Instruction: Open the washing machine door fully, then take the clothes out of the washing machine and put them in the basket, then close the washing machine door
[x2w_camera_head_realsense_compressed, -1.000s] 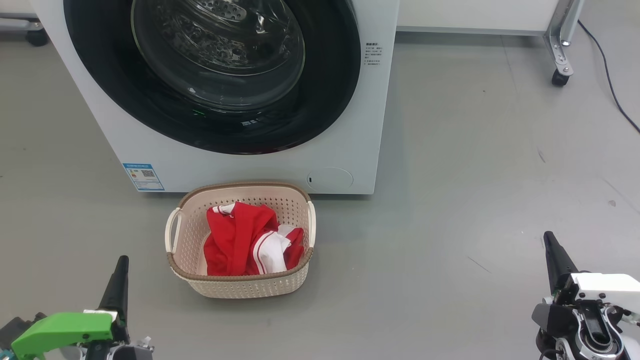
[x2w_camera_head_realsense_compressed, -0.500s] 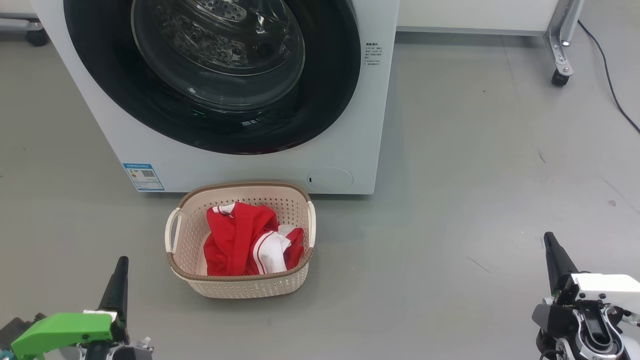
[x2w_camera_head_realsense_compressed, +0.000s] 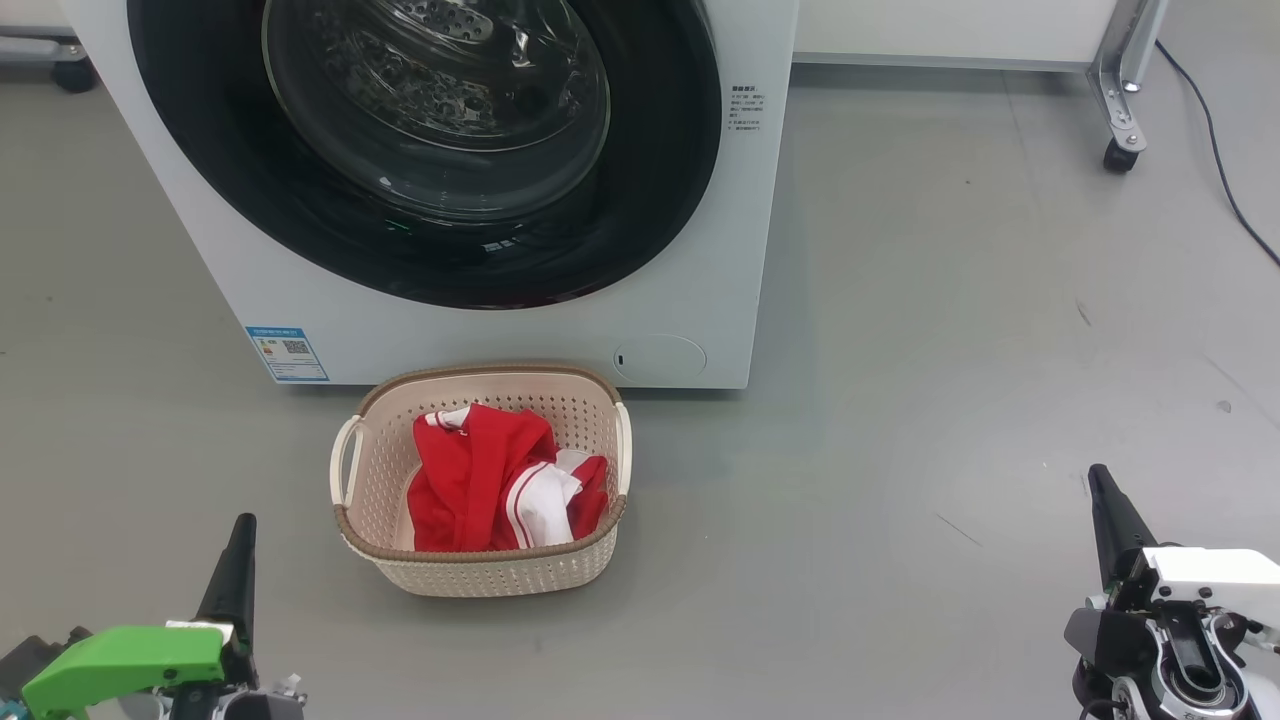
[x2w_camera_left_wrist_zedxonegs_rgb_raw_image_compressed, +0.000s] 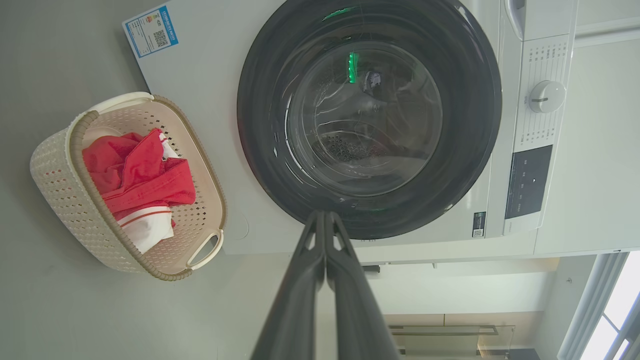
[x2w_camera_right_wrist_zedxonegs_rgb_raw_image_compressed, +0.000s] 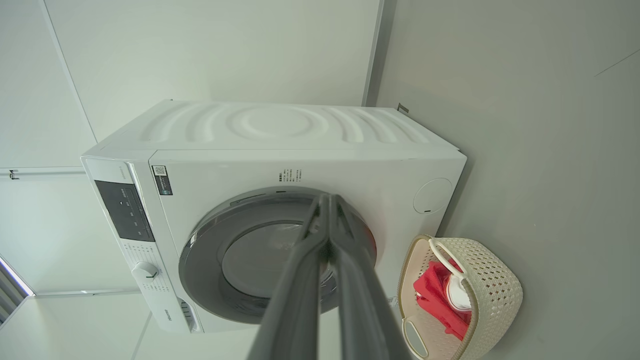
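The white washing machine (x2w_camera_head_realsense_compressed: 700, 250) fills the top of the head view, and its glossy black door (x2w_camera_head_realsense_compressed: 660, 180) lies flush against the front, closed. The cream basket (x2w_camera_head_realsense_compressed: 480, 575) sits on the floor just in front of it, holding the red and white clothes (x2w_camera_head_realsense_compressed: 490, 480). My left gripper (x2w_camera_head_realsense_compressed: 243, 527) rests at the lower left, shut and empty. At the lower right, the right gripper (x2w_camera_head_realsense_compressed: 1098, 478) is shut and empty too. Each wrist view shows its fingertips pressed together, the left gripper (x2w_camera_left_wrist_zedxonegs_rgb_raw_image_compressed: 324, 216) and the right gripper (x2w_camera_right_wrist_zedxonegs_rgb_raw_image_compressed: 329, 198), both pointing at the door (x2w_camera_left_wrist_zedxonegs_rgb_raw_image_compressed: 465, 125) (x2w_camera_right_wrist_zedxonegs_rgb_raw_image_compressed: 200, 260).
Grey floor (x2w_camera_head_realsense_compressed: 950, 350) spreads wide to the right of the machine. A metal frame leg on a caster (x2w_camera_head_realsense_compressed: 1120, 150) and a black cable (x2w_camera_head_realsense_compressed: 1220, 150) stand at the far right. Another caster (x2w_camera_head_realsense_compressed: 75, 75) is at the far left.
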